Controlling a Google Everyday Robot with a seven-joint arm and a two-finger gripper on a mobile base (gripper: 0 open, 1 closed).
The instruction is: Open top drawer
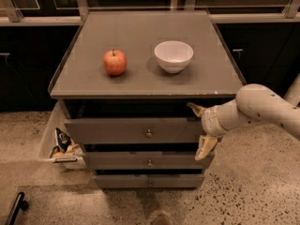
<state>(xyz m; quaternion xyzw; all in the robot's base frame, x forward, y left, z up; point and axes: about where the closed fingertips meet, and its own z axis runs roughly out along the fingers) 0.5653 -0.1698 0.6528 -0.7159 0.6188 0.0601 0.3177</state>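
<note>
The top drawer point(122, 130) stands slightly out beneath the table's point(140, 27) front edge. At its right end, under the table's front right corner, the gripper point(201, 128) is spread wide, one finger above the drawer front and one below, clamping nothing. Nearer the table's middle sit an apple point(115, 62) and a white bowl point(173, 55).

Kitchen-like: counter point(140, 81) w/ apple point(115, 62) & bowl point(173, 56), dark cabinets point(28, 64) behind, speckled floor point(253, 191); claw point(199, 131) at top drawer point(122, 130), right end.

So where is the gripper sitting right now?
In the camera view the gripper is on the right side, at the right end of the top drawer front, just below the countertop and right of the drawer's knob.
</note>
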